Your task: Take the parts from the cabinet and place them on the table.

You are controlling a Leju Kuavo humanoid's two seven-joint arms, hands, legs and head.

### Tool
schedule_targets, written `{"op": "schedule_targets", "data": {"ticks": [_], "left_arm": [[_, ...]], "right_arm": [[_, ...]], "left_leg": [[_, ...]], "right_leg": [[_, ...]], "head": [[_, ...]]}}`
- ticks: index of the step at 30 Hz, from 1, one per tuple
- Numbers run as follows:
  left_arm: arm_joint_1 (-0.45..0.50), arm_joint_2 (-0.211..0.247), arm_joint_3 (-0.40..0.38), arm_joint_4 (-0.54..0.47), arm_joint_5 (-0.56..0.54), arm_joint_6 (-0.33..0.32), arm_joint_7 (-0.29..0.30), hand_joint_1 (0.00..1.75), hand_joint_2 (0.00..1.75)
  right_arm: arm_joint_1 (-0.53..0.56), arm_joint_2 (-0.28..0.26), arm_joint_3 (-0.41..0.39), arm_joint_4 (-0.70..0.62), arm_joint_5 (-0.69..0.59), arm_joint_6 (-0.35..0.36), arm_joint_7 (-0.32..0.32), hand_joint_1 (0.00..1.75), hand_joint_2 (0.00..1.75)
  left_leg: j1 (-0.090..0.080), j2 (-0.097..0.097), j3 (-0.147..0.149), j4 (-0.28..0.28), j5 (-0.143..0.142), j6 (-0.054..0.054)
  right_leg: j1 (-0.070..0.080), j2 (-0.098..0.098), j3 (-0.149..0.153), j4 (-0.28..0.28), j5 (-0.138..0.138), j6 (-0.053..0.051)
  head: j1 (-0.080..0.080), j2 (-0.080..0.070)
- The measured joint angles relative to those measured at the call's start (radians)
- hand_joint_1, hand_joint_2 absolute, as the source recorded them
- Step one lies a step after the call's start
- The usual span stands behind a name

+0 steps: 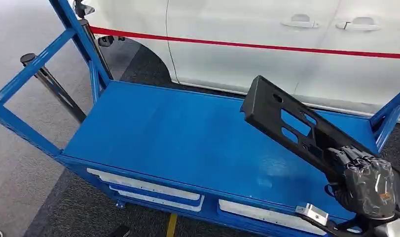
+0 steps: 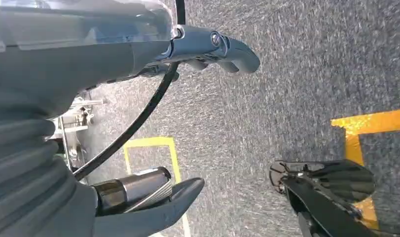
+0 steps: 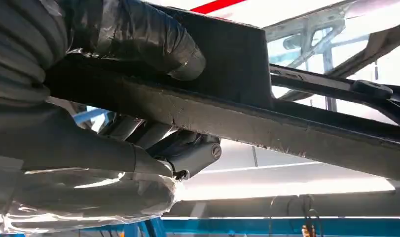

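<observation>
The right hand (image 1: 366,183) grips one end of the long black part (image 1: 291,124), held tilted above the blue bench (image 1: 178,133); its far end could swing and slip. The left hand (image 2: 138,59) hangs empty, fingers spread.

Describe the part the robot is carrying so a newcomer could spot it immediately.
Look at the blue cart table parked beside the white car. Above its right end, the right hand grips a long black plastic part, tilted, with rectangular cut-outs; nothing else lies on that deck.
</observation>
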Motion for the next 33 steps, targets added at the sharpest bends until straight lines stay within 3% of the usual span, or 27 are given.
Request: {"op": "schedule_targets", "data": {"ticks": [1, 2, 3, 5, 6, 7, 8, 10, 11, 12, 13, 14, 15, 16, 17, 18, 21, 22, 23, 24, 26, 27, 28, 29, 31, 32, 33], "left_arm": [[-0.001, 0.000, 0.000, 0.000, -0.002, -0.001, 0.000, 0.00, 1.75], [-0.002, 0.007, 0.000, 0.000, -0.002, -0.001, 0.000, 0.00, 1.75], [0.000, 0.004, -0.001, 0.000, -0.002, -0.002, 0.000, 0.00, 1.75], [-0.002, 0.005, -0.001, 0.000, -0.003, -0.002, -0.001, 0.00, 1.75], [-0.002, 0.006, -0.001, 0.000, -0.003, -0.003, -0.001, 0.00, 1.75], [-0.001, 0.006, -0.001, 0.000, -0.003, -0.005, -0.002, 0.00, 1.75], [-0.001, 0.005, -0.001, 0.000, -0.003, -0.008, -0.002, 0.00, 1.75], [0.000, 0.005, -0.001, 0.000, -0.003, -0.012, -0.002, 0.00, 1.75], [-0.001, 0.003, -0.001, 0.000, -0.003, -0.012, -0.002, 0.00, 1.75], [-0.001, 0.002, -0.001, 0.000, -0.003, -0.012, -0.002, 0.00, 1.75], [0.000, 0.000, -0.001, 0.000, -0.003, -0.012, -0.002, 0.00, 1.75], [0.000, -0.001, -0.001, 0.000, -0.004, -0.012, -0.001, 0.00, 1.75], [0.000, -0.002, -0.001, 0.000, -0.004, -0.012, -0.001, 0.00, 1.75], [0.000, -0.003, -0.001, 0.000, -0.004, -0.012, -0.001, 0.00, 1.75], [-0.001, 0.000, -0.001, 0.000, -0.004, -0.012, -0.001, 0.00, 1.75], [-0.001, -0.001, -0.001, 0.000, -0.004, -0.012, -0.001, 0.00, 1.75], [0.002, 0.000, -0.002, 0.000, -0.002, -0.013, -0.001, 0.00, 1.75], [0.005, 0.005, -0.002, 0.000, 0.000, -0.013, -0.001, 0.00, 1.75], [0.006, 0.009, -0.002, 0.000, 0.002, -0.016, -0.002, 0.00, 1.75], [0.007, 0.015, -0.001, 0.000, 0.010, -0.020, -0.004, 0.00, 1.75], [0.007, 0.033, 0.001, 0.000, 0.020, -0.036, -0.006, 0.00, 1.75], [0.006, 0.042, 0.002, 0.000, 0.021, -0.041, -0.006, 0.00, 1.75], [0.006, 0.047, 0.003, 0.000, 0.023, -0.049, -0.005, 0.00, 1.75], [0.006, 0.052, 0.003, 0.000, 0.025, -0.052, -0.003, 0.00, 1.75], [0.006, 0.059, 0.003, 0.000, 0.032, -0.053, -0.001, 0.00, 1.75], [0.006, 0.064, 0.003, 0.000, 0.032, -0.053, -0.001, 0.00, 1.75], [0.007, 0.069, 0.003, 0.000, 0.032, -0.052, -0.001, 0.00, 1.75]], "right_arm": [[0.003, -0.004, -0.004, -0.006, -0.001, 0.000, 0.000, 1.75, 1.75], [0.008, -0.005, -0.007, -0.010, -0.001, 0.000, 0.000, 1.75, 1.75], [0.010, -0.010, -0.009, -0.013, -0.002, 0.000, 0.001, 1.75, 1.75], [0.021, -0.013, -0.013, -0.021, -0.002, 0.000, 0.002, 1.75, 1.75], [0.029, -0.018, -0.016, -0.027, -0.002, 0.000, 0.003, 1.75, 1.75], [0.035, -0.023, -0.019, -0.031, -0.002, 0.000, 0.003, 1.75, 1.75], [0.039, -0.027, -0.025, -0.034, -0.002, -0.001, 0.004, 1.75, 1.75], [0.049, -0.032, -0.029, -0.042, -0.002, -0.001, 0.007, 1.75, 1.75], [0.057, -0.032, -0.031, -0.043, -0.002, -0.001, 0.009, 1.75, 1.75], [0.064, -0.033, -0.033, -0.043, -0.002, -0.001, 0.011, 1.75, 1.75], [0.070, -0.035, -0.036, -0.045, -0.002, -0.001, 0.012, 1.75, 1.75], [0.077, -0.038, -0.040, -0.050, -0.002, -0.002, 0.013, 1.75, 1.75], [0.083, -0.042, -0.045, -0.056, -0.002, -0.002, 0.014, 1.75, 1.75], [0.087, -0.044, -0.049, -0.060, -0.001, -0.002, 0.016, 1.75, 1.75], [0.089, -0.045, -0.052, -0.063, 0.000, -0.002, 0.016, 1.75, 1.75], [0.095, -0.050, -0.056, -0.069, 0.000, -0.002, 0.017, 1.75, 1.75], [0.103, -0.048, -0.058, -0.076, 0.012, 0.000, 0.019, 1.75, 1.75], [0.100, -0.041, -0.058, -0.077, 0.030, 0.005, 0.019, 1.75, 1.75], [0.092, -0.030, -0.054, -0.077, 0.049, 0.012, 0.021, 1.75, 1.75], [0.078, -0.011, -0.044, -0.076, 0.072, 0.024, 0.030, 1.75, 1.75], [0.039, 0.037, -0.006, -0.070, 0.108, 0.047, 0.053, 1.75, 1.75], [0.017, 0.060, 0.018, -0.063, 0.119, 0.057, 0.062, 1.75, 1.75], [-0.008, 0.080, 0.042, -0.053, 0.125, 0.066, 0.068, 1.75, 1.75], [-0.032, 0.101, 0.068, -0.039, 0.131, 0.074, 0.078, 1.75, 1.75], [-0.069, 0.127, 0.100, -0.027, 0.133, 0.080, 0.088, 1.75, 1.75], [-0.086, 0.137, 0.111, -0.023, 0.133, 0.080, 0.090, 1.75, 1.75], [-0.100, 0.146, 0.121, -0.019, 0.133, 0.080, 0.092, 1.75, 1.75]], "left_leg": [[-0.012, 0.000, 0.049, -0.084, 0.022, 0.021], [-0.013, 0.007, 0.066, -0.122, 0.004, 0.034], [-0.016, 0.012, 0.058, -0.122, 0.025, 0.024], [-0.023, 0.010, 0.052, -0.130, 0.038, 0.031], [-0.023, 0.010, 0.050, -0.149, 0.058, 0.034], [-0.011, 0.017, 0.052, -0.173, 0.083, 0.030], [-0.012, 0.016, 0.046, -0.182, 0.099, 0.034], [-0.010, 0.018, 0.015, -0.178, 0.120, 0.034], [-0.010, 0.018, -0.003, -0.174, 0.129, 0.032], [-0.009, 0.018, -0.021, -0.166, 0.136, 0.031], [-0.007, 0.018, -0.039, -0.156, 0.142, 0.027], [-0.004, 0.018, -0.058, -0.143, 0.145, 0.022], [0.000, 0.018, -0.075, -0.130, 0.148, 0.018], [0.004, 0.018, -0.091, -0.113, 0.148, 0.015], [0.000, 0.016, -0.108, -0.099, 0.149, 0.006], [-0.001, 0.016, -0.113, -0.090, 0.152, 0.001], [-0.004, 0.013, -0.119, -0.093, 0.172, -0.019], [0.001, 0.013, -0.127, -0.086, 0.164, -0.024], [0.003, 0.011, -0.141, -0.065, 0.127, -0.030], [0.004, 0.010, -0.160, -0.009, 0.066, -0.035], [0.005, 0.010, -0.200, 0.138, -0.026, -0.043], [0.004, 0.010, -0.211, 0.192, -0.042, -0.044], [0.004, 0.010, -0.202, 0.207, -0.028, -0.043], [0.004, 0.010, -0.173, 0.179, 0.001, -0.039], [-0.002, 0.008, -0.057, 0.012, 0.069, -0.021], [-0.008, 0.007, 0.003, -0.081, 0.069, -0.006], [-0.009, 0.007, 0.035, -0.135, 0.051, -0.002]], "right_leg": [[0.002, 0.000, -0.003, 0.000, 0.006, 0.000], [0.005, -0.001, -0.005, -0.001, 0.013, 0.006], [-0.004, -0.003, -0.004, -0.007, 0.022, 0.012], [-0.013, -0.004, -0.005, -0.021, 0.042, 0.024], [-0.011, -0.004, -0.001, -0.034, 0.057, 0.031], [-0.012, -0.004, -0.005, -0.031, 0.045, 0.035], [-0.011, 0.001, -0.015, -0.014, 0.000, 0.040], [-0.017, 0.001, -0.047, 0.111, -0.119, 0.052], [-0.021, 0.001, -0.064, 0.187, -0.156, 0.059], [-0.024, 0.001, -0.069, 0.240, -0.159, 0.064], [-0.028, 0.001, -0.057, 0.251, -0.137, 0.069], [-0.032, 0.001, -0.024, 0.221, -0.100, 0.075], [-0.035, 0.001, 0.027, 0.157, -0.067, 0.080], [-0.040, 0.000, 0.092, 0.066, -0.054, 0.086], [-0.034, 0.002, 0.135, -0.005, -0.104, 0.090], [-0.026, 0.006, 0.137, -0.020, -0.104, 0.066], [-0.026, 0.004, 0.121, -0.016, -0.093, 0.041], [-0.033, 0.001, 0.110, -0.022, -0.080, 0.024], [-0.030, 0.000, 0.100, -0.022, -0.071, 0.013], [-0.029, 0.000, 0.087, -0.022, -0.061, 0.004], [-0.025, 0.002, 0.061, -0.020, -0.041, -0.001], [-0.023, 0.003, 0.048, -0.019, -0.032, -0.002], [-0.021, 0.004, 0.036, -0.018, -0.023, -0.002], [-0.019, 0.004, 0.025, -0.017, -0.015, -0.001], [-0.014, 0.003, 0.009, -0.015, -0.001, 0.001], [-0.016, 0.001, 0.006, -0.015, 0.006, 0.002], [-0.011, -0.001, 0.001, -0.016, 0.014, 0.010]], "head": [[0.000, 0.000], [0.002, 0.000], [0.002, 0.000], [0.000, 0.000], [0.001, 0.000], [0.001, 0.000], [0.002, 0.000], [0.002, 0.000], [0.002, 0.000], [0.002, 0.000], [0.002, 0.000], [0.002, 0.000], [0.002, 0.000], [0.002, 0.000], [0.003, 0.000], [0.000, 0.000], [-0.002, 0.000], [-0.002, 0.000], [-0.002, 0.000], [-0.002, 0.000], [-0.003, 0.000], [-0.002, 0.000], [-0.002, 0.000], [-0.002, 0.000], [-0.003, 0.000], [-0.002, 0.000], [-0.002, 0.000]]}}
